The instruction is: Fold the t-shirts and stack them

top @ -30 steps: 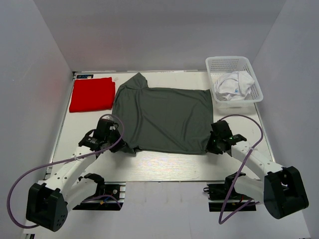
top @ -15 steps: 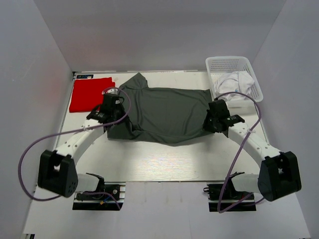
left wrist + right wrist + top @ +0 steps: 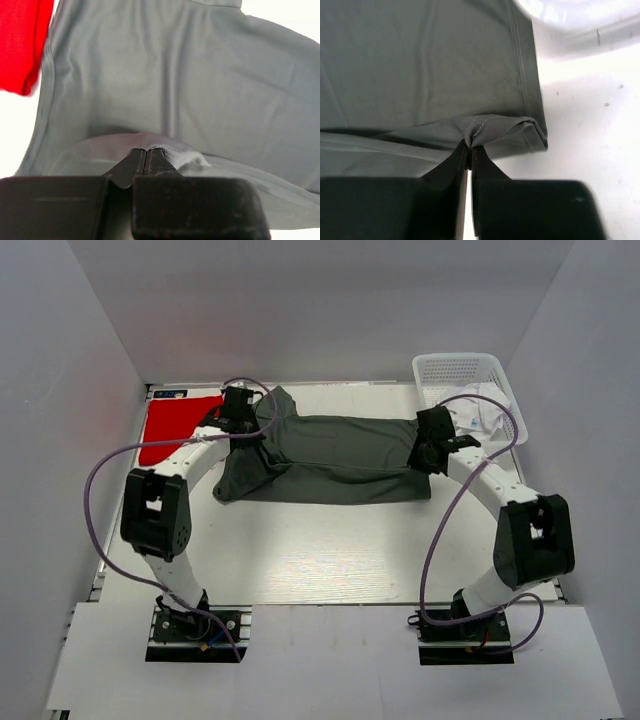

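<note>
Folds of the dark grey-green t-shirt [image 3: 330, 455] stretch along the far half of the bench [image 3: 330, 550] in the top view, with the red t-shirt [image 3: 175, 428] at the far left corner and white t-shirts [image 3: 478, 410] in the mesh basket [image 3: 440, 362] at the far right corner; the jaws cannot be read from here. The left wrist view shows the left gripper [image 3: 146, 155] closed on a pinch of grey cloth. The right wrist view shows the right gripper [image 3: 470, 147] pinching the doubled corner.

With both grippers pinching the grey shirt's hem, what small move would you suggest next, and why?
Probably lower and open both: the left gripper and right gripper hold the hem of the grey t-shirt over its middle; the fold looks laid.
</note>
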Robot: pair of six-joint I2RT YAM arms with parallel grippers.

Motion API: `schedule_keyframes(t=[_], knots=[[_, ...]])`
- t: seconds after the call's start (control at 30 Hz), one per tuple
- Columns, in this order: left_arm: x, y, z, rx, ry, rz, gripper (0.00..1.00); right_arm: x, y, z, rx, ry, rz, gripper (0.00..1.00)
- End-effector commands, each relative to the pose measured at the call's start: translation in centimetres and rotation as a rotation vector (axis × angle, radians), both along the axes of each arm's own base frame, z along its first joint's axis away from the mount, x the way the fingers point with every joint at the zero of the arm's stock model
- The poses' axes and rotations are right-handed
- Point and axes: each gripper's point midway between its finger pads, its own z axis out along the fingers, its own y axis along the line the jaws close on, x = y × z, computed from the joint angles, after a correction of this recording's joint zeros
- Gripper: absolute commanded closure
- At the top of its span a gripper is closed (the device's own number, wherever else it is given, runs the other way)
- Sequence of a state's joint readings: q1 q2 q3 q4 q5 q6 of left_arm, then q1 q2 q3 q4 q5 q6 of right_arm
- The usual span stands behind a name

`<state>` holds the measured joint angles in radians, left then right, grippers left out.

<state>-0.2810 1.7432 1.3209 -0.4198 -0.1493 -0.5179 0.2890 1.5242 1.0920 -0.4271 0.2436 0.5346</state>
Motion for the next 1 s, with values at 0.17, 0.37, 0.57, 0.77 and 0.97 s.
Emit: schedule_keyframes(t=[0.17, 0.37, 0.57, 0.77, 0.97], knots=[[8.2, 1.3, 0.3, 0.077, 0.056, 0.031, 0.39, 4.7, -0.6, 1.4, -0.032, -0.032, -0.055, 0.4], [7.4, 1.3, 0.9, 0.078, 0.062, 0.013, 0.0, 3.5, 1.6, 2.4, 0.025, -0.063, 0.057, 0.18], [2.5, 1.5, 1.1, 0.034, 0.051, -0.024, 0.0, 1.2, 5.2, 1.5, 0.096, -0.082, 0.225, 0.1], [-1.4, 0.5, -2.5, -0.026, 0.084, -0.077, 0.0, 0.3, 7.0, -2.5, 0.111, -0.012, 0.269, 0.1], [-0.8, 1.6, -6.8, 0.021, 0.186, -0.018, 0.0, 1.4, 6.2, -5.5, 0.062, 0.028, 0.229, 0.1]])
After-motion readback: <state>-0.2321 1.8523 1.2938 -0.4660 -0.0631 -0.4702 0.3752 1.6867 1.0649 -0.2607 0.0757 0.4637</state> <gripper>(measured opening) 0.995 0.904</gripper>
